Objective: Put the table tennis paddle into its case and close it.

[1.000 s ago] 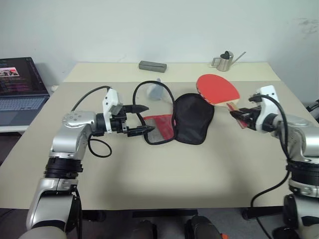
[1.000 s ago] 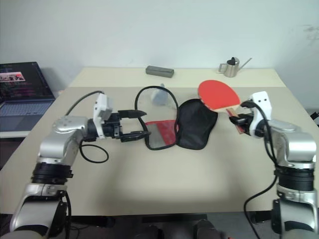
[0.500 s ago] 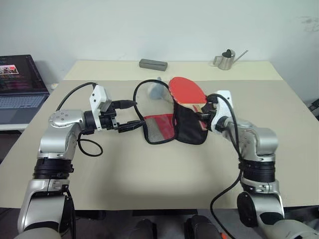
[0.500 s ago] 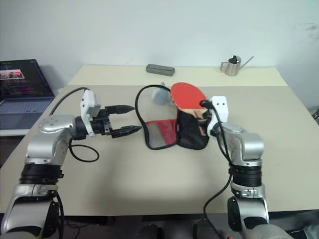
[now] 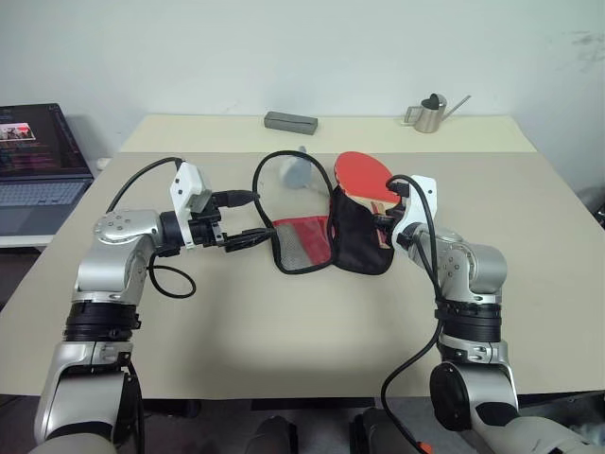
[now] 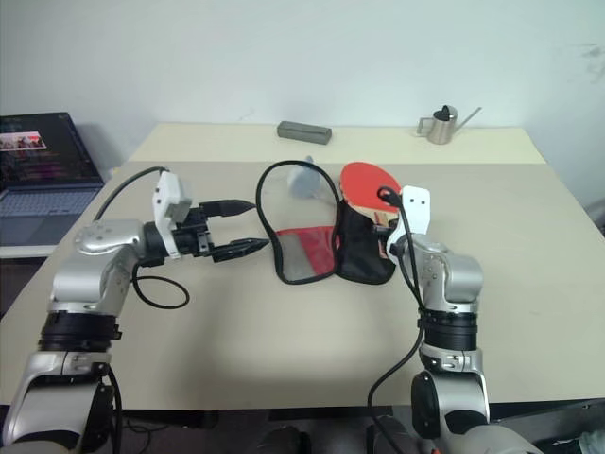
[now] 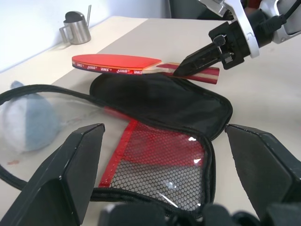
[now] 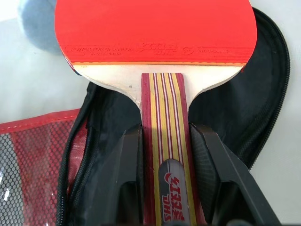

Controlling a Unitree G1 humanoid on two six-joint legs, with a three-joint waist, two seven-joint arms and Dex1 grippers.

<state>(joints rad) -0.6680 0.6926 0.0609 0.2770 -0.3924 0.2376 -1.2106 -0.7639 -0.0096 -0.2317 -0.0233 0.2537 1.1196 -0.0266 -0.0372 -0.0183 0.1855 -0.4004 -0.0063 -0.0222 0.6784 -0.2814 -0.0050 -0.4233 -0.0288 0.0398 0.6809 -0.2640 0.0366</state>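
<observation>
The table tennis paddle (image 5: 362,173) hangs level just above the far end of the case's black half (image 5: 357,232), red face up. My right gripper (image 8: 164,160) is shut on its striped wooden handle (image 8: 163,117), one finger on each side. The case lies flat and unzipped on the table, its red mesh half (image 5: 302,244) folded out to the left. My left gripper (image 5: 250,218) stands open just left of the mesh half, nothing between its fingers (image 7: 70,174). In the left wrist view the paddle (image 7: 117,62) hovers over the open case (image 7: 164,101).
The black loop (image 5: 284,163) is the rim of the case's mesh half, its clear window showing a pale blue soft object (image 5: 295,172). A grey block (image 5: 289,123) and a small metal watering can (image 5: 427,113) stand at the table's far edge. A laptop (image 5: 33,165) sits on a side table at the left.
My right arm has swung left with the paddle, from the right of the case to above its black half, and the wrist has rolled. The left gripper has stayed open beside the mesh half.
</observation>
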